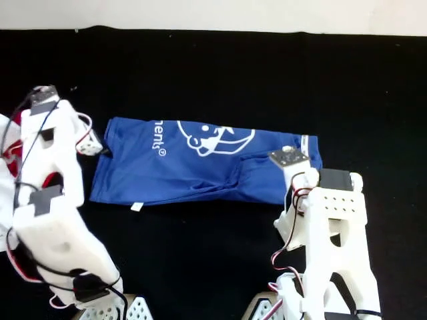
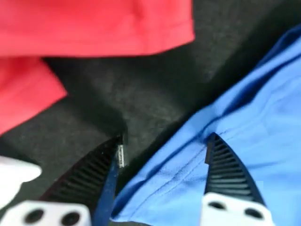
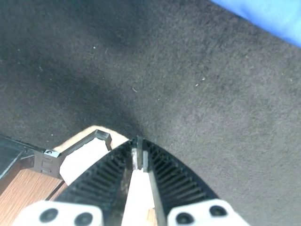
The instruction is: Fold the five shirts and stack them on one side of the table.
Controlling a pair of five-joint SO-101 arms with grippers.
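Note:
A blue shirt with white print lies partly folded across the middle of the black table. My left gripper sits at its left edge. In the left wrist view the gripper is open, with the blue shirt's hem lying between its fingers. A red shirt lies just beyond it on the black cloth. My right arm stands at the shirt's right end. The right gripper is shut on nothing above bare black cloth, with a corner of blue shirt farther off.
Red and white cloth is bunched at the far left edge beneath my left arm. The black tablecloth stretches wide behind the shirt. A cloth edge with a black bracket and a wooden surface lies close to the right gripper.

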